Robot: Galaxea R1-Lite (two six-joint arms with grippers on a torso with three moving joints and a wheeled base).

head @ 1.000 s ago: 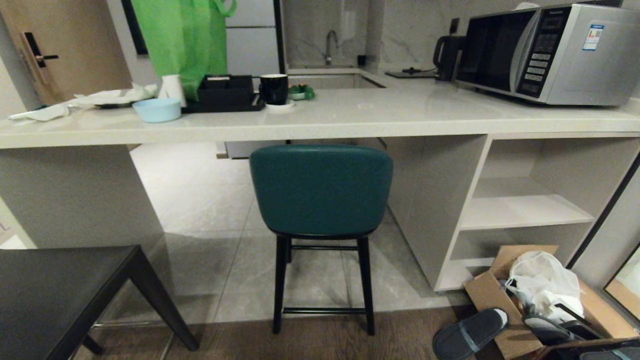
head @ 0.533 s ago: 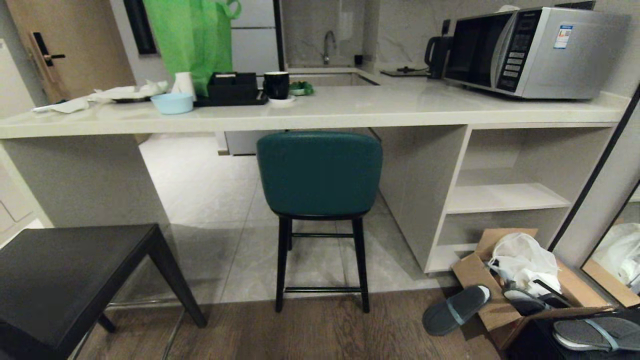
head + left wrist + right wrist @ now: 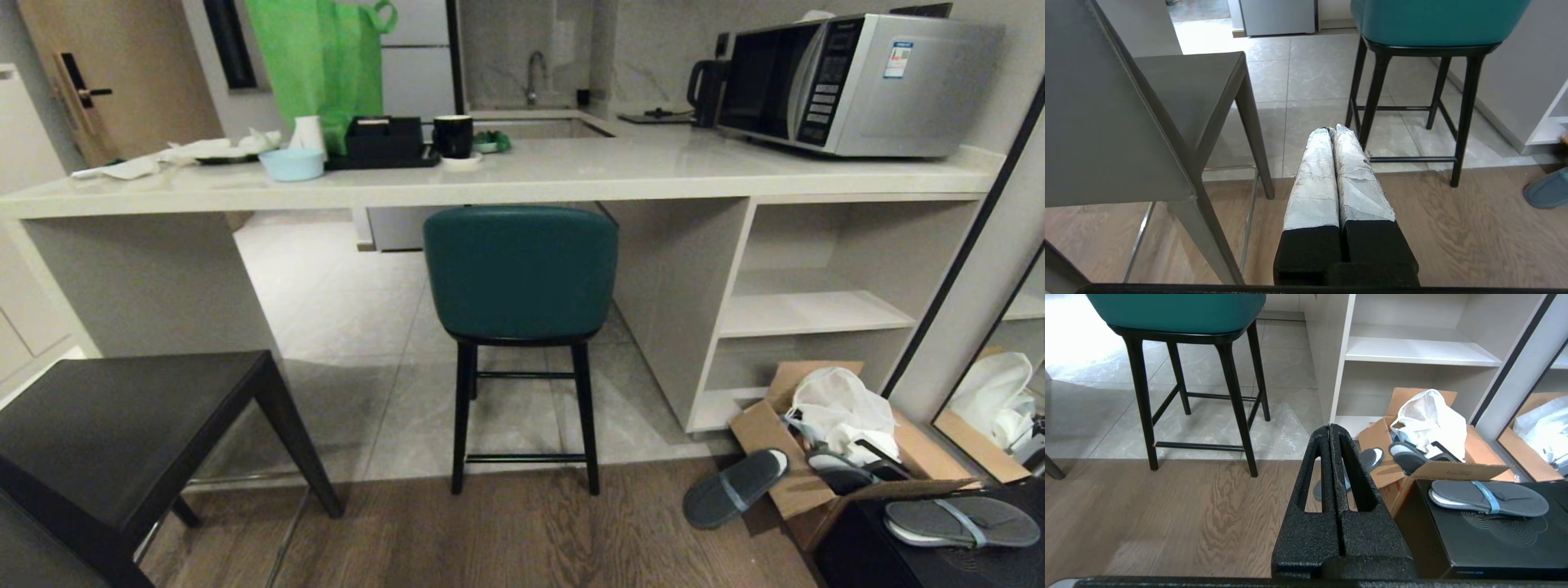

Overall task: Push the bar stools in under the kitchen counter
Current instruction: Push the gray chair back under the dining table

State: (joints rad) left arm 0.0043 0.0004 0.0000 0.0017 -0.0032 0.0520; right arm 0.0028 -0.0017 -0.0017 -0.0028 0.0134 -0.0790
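Backing away has widened the head view: teal stool (image 3: 520,273) tucked at the kitchen counter (image 3: 522,181), grey stool (image 3: 122,429) outstanding beside it, left gripper (image 3: 1332,131) and right gripper (image 3: 1331,427) pinched shut, empty.

Pale grey marble-look floor tiles (image 3: 343,327) farther in, meeting brown wood-plank flooring (image 3: 506,531) nearer the camera. Wooden door (image 3: 106,73) with a dark handle at far left. Marbled wall (image 3: 653,41) behind a sink with a curved faucet (image 3: 535,73). White fridge (image 3: 416,57) beyond. At far right, a dark-framed mirror (image 3: 996,384) leaning near an open cardboard box (image 3: 816,482) with a white bag and grey slippers. Even indoor light, soft reflections on the tiles.
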